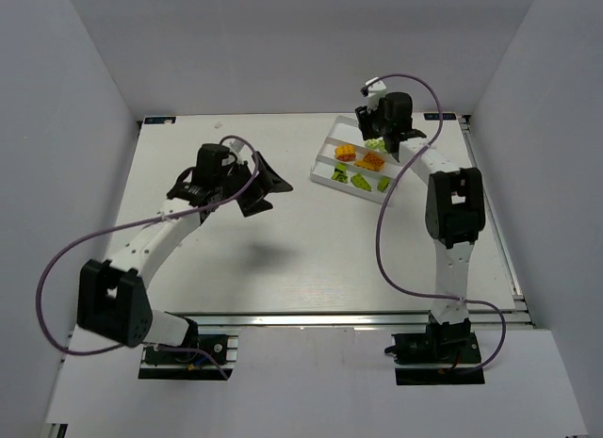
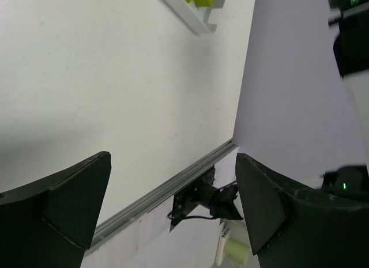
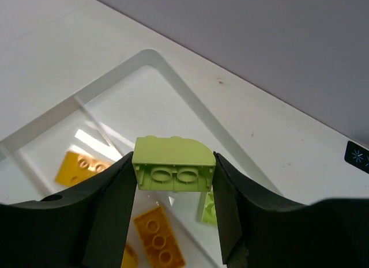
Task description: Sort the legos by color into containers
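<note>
The white tray (image 1: 319, 163) lies at the back right, split by ridges into long compartments. Three orange bricks (image 1: 345, 153) lie in a middle compartment and three lime-green bricks (image 1: 360, 182) in the nearest one. My right gripper (image 1: 384, 137) hovers over the tray's far part, shut on a lime-green brick (image 3: 173, 167) with a rounded top, held above the tray floor (image 3: 124, 104). Below it in the right wrist view lie orange bricks (image 3: 158, 239) and a green one (image 3: 209, 209). My left gripper (image 1: 268, 182) is open and empty over bare table, left of the tray.
White walls close in the table on the left, back and right. An aluminium rail (image 1: 311, 317) runs along the near edge. The left wrist view shows the tray's corner (image 2: 187, 17), the rail (image 2: 155, 196) and the right arm's base (image 2: 202, 200).
</note>
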`<act>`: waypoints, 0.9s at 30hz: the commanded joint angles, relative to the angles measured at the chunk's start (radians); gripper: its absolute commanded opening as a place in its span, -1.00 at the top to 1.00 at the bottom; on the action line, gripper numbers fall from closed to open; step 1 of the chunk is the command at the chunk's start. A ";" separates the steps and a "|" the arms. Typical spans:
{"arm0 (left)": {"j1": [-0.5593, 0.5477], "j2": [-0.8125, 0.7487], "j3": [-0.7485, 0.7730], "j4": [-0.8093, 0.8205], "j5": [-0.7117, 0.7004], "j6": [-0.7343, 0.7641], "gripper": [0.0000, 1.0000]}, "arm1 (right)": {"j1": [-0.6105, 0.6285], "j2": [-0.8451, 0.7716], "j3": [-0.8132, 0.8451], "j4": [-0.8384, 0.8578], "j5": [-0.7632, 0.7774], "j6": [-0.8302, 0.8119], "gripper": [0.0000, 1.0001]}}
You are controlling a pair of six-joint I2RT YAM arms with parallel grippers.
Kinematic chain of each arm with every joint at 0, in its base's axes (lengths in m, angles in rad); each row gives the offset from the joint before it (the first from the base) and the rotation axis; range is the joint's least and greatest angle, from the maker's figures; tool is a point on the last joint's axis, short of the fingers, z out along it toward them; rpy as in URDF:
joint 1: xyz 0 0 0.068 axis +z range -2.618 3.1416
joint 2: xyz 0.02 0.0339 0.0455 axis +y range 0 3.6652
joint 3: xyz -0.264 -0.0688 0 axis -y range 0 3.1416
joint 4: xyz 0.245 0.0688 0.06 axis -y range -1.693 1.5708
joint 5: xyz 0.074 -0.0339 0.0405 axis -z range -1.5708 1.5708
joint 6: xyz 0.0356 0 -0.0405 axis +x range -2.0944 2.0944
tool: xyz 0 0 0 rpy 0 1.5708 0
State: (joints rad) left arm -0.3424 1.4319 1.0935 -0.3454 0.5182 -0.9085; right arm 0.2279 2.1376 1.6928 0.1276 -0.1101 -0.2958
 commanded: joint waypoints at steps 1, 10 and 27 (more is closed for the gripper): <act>-0.004 -0.143 -0.084 -0.101 -0.083 0.034 -0.96 | -0.005 0.106 0.195 -0.025 0.136 0.000 1.00; -0.015 -0.314 -0.153 -0.193 -0.182 0.011 -0.96 | -0.019 0.298 0.366 -0.017 0.155 -0.034 0.30; -0.024 -0.294 -0.081 -0.247 -0.241 0.128 -0.96 | -0.064 -0.107 0.173 -0.279 -0.163 0.072 -0.79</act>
State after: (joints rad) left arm -0.3630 1.1427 0.9531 -0.5777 0.3084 -0.8478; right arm 0.1745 2.2517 1.8637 -0.0540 -0.1482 -0.2626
